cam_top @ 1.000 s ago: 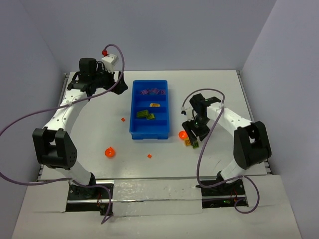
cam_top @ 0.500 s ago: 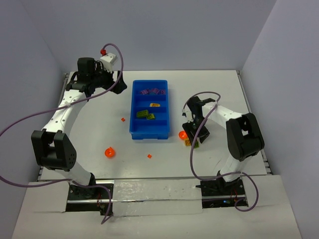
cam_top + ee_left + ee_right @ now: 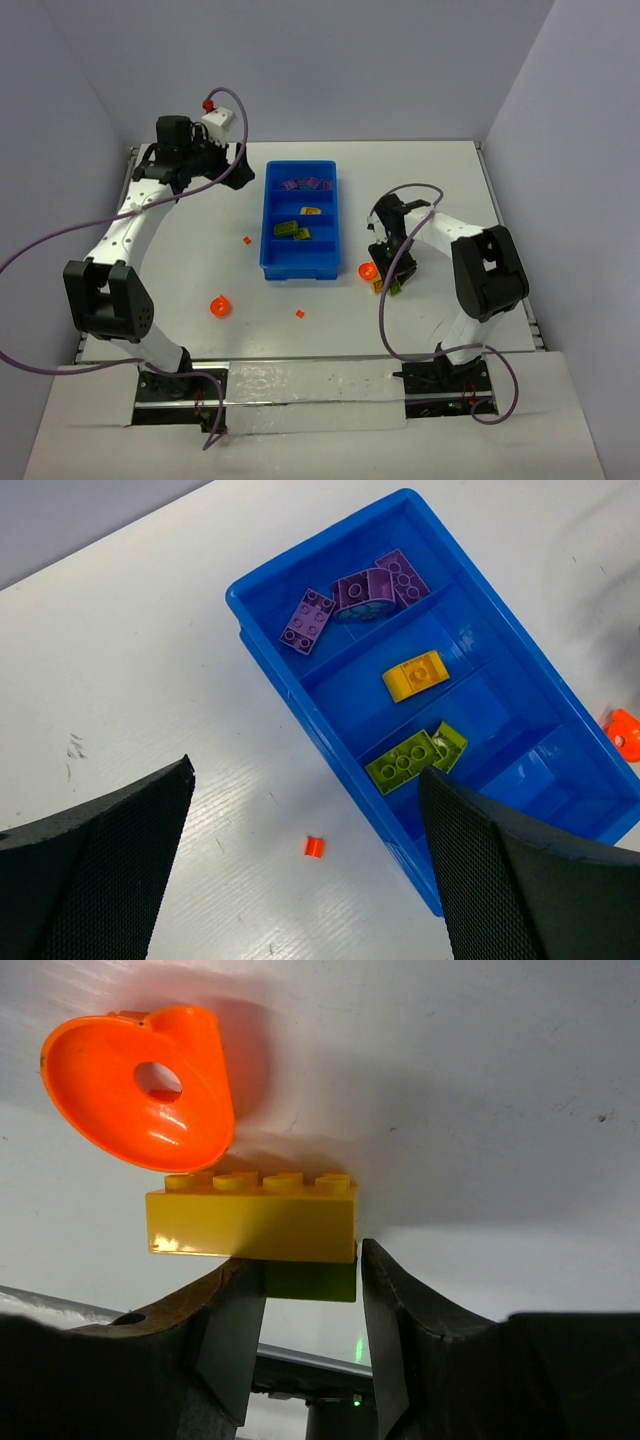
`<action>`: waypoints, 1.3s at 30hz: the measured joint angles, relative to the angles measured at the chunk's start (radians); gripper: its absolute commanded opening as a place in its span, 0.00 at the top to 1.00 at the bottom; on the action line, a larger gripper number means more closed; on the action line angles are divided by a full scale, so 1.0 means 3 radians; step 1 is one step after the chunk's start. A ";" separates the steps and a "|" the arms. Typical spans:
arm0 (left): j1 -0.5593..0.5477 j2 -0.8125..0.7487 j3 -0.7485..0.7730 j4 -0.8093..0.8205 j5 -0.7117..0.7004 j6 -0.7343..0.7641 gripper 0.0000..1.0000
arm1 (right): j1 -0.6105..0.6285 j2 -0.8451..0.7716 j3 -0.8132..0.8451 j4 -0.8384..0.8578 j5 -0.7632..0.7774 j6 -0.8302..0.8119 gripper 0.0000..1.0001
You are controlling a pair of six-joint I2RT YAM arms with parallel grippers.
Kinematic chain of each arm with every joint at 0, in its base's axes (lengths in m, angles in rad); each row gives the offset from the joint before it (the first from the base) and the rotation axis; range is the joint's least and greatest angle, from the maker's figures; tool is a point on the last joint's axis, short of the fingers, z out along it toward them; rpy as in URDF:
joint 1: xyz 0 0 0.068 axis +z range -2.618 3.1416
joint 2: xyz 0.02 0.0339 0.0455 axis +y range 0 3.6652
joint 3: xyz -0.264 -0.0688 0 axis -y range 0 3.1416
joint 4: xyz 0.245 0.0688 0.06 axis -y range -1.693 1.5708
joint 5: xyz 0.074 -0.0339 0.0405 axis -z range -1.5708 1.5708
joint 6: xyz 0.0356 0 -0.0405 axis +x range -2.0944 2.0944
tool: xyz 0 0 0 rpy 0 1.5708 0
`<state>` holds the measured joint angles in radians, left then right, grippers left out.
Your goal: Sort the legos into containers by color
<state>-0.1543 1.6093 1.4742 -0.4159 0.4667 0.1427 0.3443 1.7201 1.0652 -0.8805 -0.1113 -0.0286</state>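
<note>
The legos [image 3: 287, 230] are partly sorted into the blue tray [image 3: 530, 780]: purple legos [image 3: 352, 588] are kept in the far compartment, a yellow lego [image 3: 416, 675] in the next, and lime-green legos [image 3: 415, 757] in the third. Just off the tray's near right corner, a round orange lego [image 3: 135, 1085], a yellow brick [image 3: 250, 1222] and a lime-green brick [image 3: 312, 1285] are clustered on the white table [image 3: 180, 260]. The lime-green brick is between the closing fingers of the right gripper [image 3: 310, 1275]. The left gripper [image 3: 305, 780] is held wide open above the table's far left part. Another round orange piece [image 3: 219, 306] is seen toward the near edge.
</note>
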 measured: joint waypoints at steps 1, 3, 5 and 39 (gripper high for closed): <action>0.0000 0.0008 0.0010 -0.0004 -0.0001 0.0000 0.01 | 0.0000 0.0008 -0.0009 0.0014 0.0001 0.0011 0.52; 0.0000 0.0030 0.0032 -0.0009 -0.0001 0.0002 0.01 | 0.0000 0.0011 -0.0038 0.0030 0.0002 0.0026 0.59; 0.0000 0.0047 0.0048 -0.0018 -0.0001 0.0002 0.01 | 0.0000 0.0010 -0.0054 0.0031 0.0016 0.0040 0.69; -0.0186 0.0822 0.0987 0.0148 0.1812 -0.1611 0.10 | 0.0304 -0.0849 0.1167 0.1646 0.0012 -0.0500 1.00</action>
<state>-0.2102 1.8558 1.7702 -0.3715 1.0105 -0.3407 0.4353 1.4653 1.4154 -0.3869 -0.1076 -0.1785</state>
